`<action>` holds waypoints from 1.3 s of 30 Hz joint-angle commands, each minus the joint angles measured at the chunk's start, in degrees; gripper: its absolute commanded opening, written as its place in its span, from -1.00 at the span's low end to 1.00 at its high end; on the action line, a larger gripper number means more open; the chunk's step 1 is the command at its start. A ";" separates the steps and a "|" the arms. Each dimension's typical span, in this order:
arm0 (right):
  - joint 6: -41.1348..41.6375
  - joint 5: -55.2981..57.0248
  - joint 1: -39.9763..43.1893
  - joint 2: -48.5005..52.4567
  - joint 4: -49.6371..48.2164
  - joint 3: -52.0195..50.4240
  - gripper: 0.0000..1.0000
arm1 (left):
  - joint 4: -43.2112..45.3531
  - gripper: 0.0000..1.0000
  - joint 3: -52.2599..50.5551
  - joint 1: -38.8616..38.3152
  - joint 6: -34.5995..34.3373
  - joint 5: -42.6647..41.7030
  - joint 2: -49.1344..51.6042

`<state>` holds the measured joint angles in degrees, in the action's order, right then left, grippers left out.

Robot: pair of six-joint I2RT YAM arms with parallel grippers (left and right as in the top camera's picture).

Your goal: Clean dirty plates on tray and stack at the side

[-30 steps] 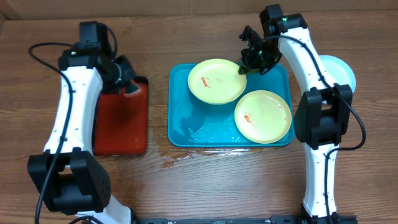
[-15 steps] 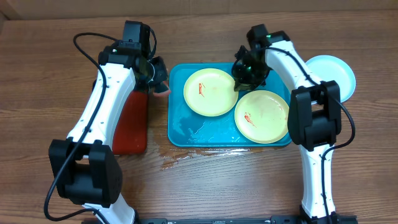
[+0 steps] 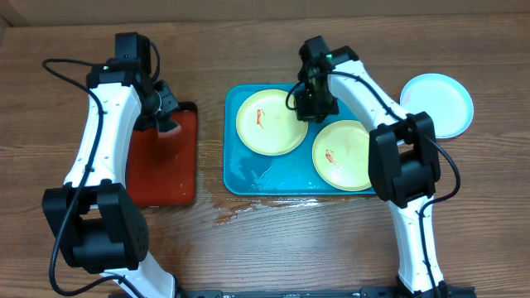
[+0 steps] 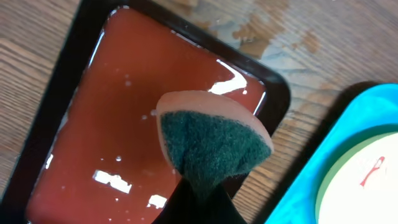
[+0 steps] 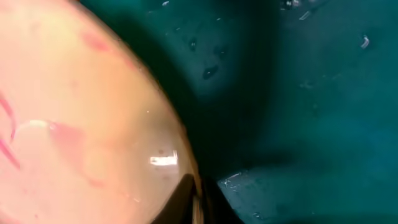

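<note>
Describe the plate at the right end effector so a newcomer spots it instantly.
Find the turquoise tray mid-table. It holds two yellow-green plates: take the upper-left plate, nearer the red tray, not the lower-right plate. Only it has the right end effector at its rim.

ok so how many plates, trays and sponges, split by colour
yellow-green plates: 2
pale blue plate: 1
turquoise tray: 1
red tray: 1
sponge: 1
total: 6
</note>
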<state>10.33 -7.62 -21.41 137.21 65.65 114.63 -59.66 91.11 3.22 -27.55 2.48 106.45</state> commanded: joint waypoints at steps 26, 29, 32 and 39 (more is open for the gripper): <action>-6.29 0.98 -0.17 0.20 -7.87 -3.67 -0.93 | 0.63 -0.91 -0.17 2.23 0.42 4.31 17.90; -6.32 1.16 -0.17 0.20 -8.41 -3.67 -0.92 | 1.20 -0.92 -0.11 2.23 2.10 3.63 18.38; -6.32 1.16 -0.17 0.17 -8.28 -3.58 -0.93 | -0.04 -0.91 1.11 2.23 3.19 3.39 17.42; -10.21 0.87 -0.68 0.15 -5.05 -3.50 -0.93 | -3.98 -0.92 5.49 1.99 3.87 1.95 7.87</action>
<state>2.98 -7.97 -21.41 136.77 58.67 112.90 -63.16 93.41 5.02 -25.30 5.89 122.26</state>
